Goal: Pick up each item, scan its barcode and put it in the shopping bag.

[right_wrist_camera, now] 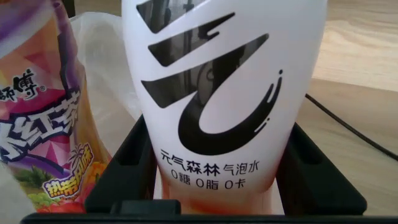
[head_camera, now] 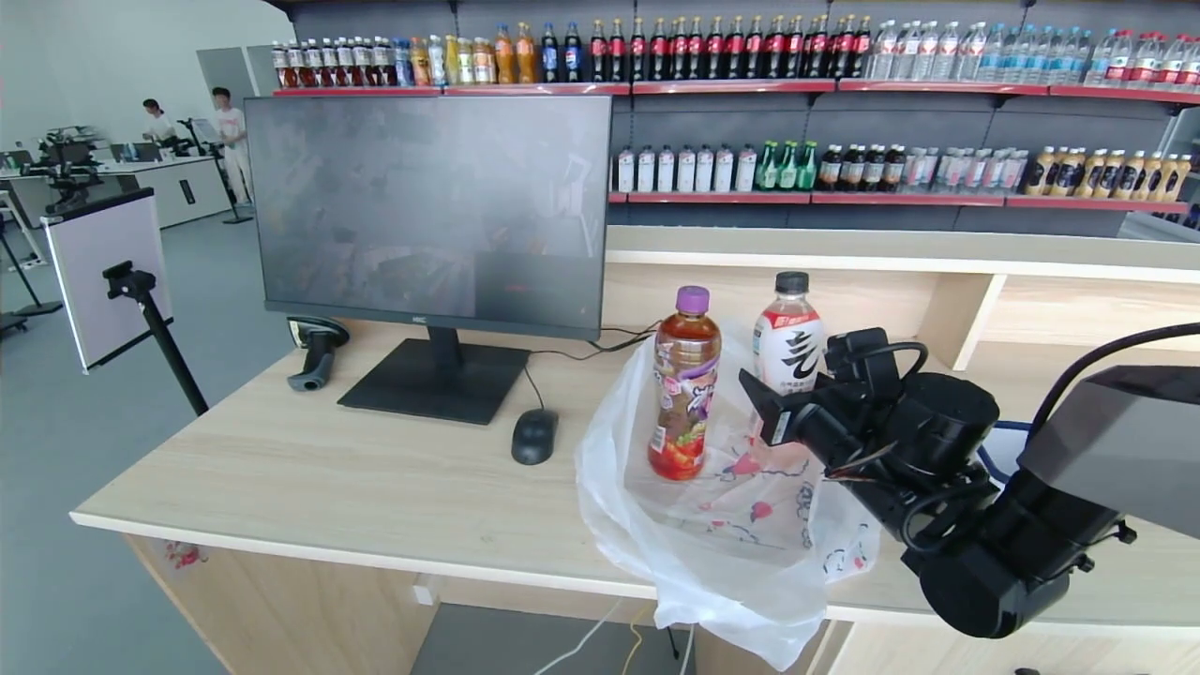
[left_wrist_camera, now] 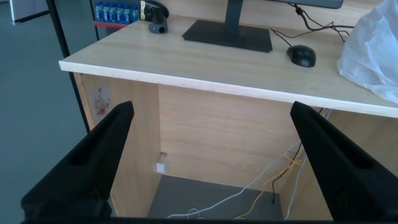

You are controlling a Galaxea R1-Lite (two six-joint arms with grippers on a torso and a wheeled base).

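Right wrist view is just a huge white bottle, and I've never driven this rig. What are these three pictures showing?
This is a two-armed robot at a counter. The head view looks down from its head; each wrist view rides on one arm. The right pincer is at the white bottle, hence the close-up; whether it grips, I cannot tell. Beside it a purple-capped bottle stands on the shopping bag. The left pincer hangs open, in front of the counter. The monitor, mouse and scanner sit further left.
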